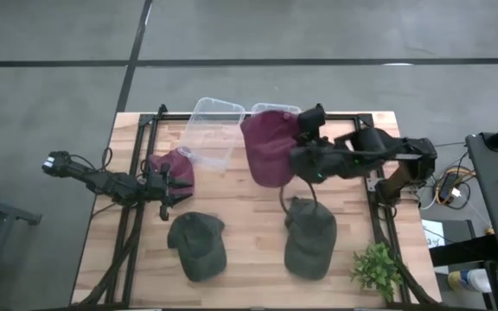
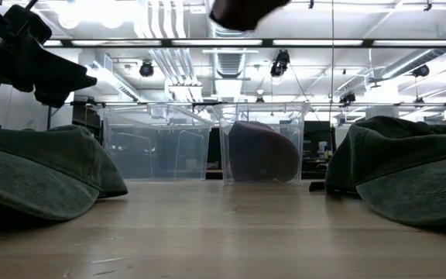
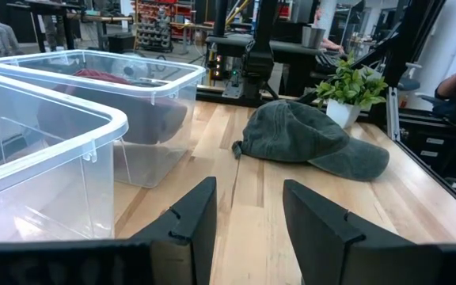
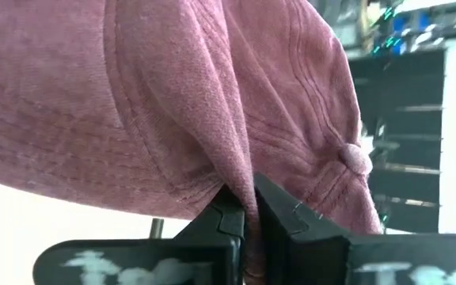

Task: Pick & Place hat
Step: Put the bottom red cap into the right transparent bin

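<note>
right gripper [image 4: 248, 210]: pinched tight on a fold of the maroon hat [image 4: 172, 103], cloth squeezed between the two fingers [image 4: 212, 229], button on the crown just beside the pinch
maroon hat in the air: hanging from the right gripper [image 1: 294, 157] above the rear of the table, over and partly covering the right bin [image 1: 266, 112]; seen from overhead as a large maroon shape [image 1: 269, 147]
left gripper [image 3: 248, 210]: partly open, fingers [image 3: 192, 218] apart with nothing between them, bare wood showing in the gap
left gripper place: low over the left side of the table [image 1: 158, 186], just beside a second maroon hat [image 1: 175, 166] lying on the wood
left bin [image 1: 213, 130]: clear plastic, at the rear of the table, left of the hanging hat
bins from table level: two clear tubs side by side [image 2: 157, 143], a maroon hat inside the right one [image 2: 258, 151]
green hat, left [image 1: 199, 244]: flat on the front of the table, apart from both grippers
green hat, right [image 1: 309, 235]: flat on the front of the table, below the right arm
plant [image 1: 377, 269]: small and leafy, at the front right corner
table [image 1: 249, 259]: pale wooden planks, dark frame along the sides
</note>
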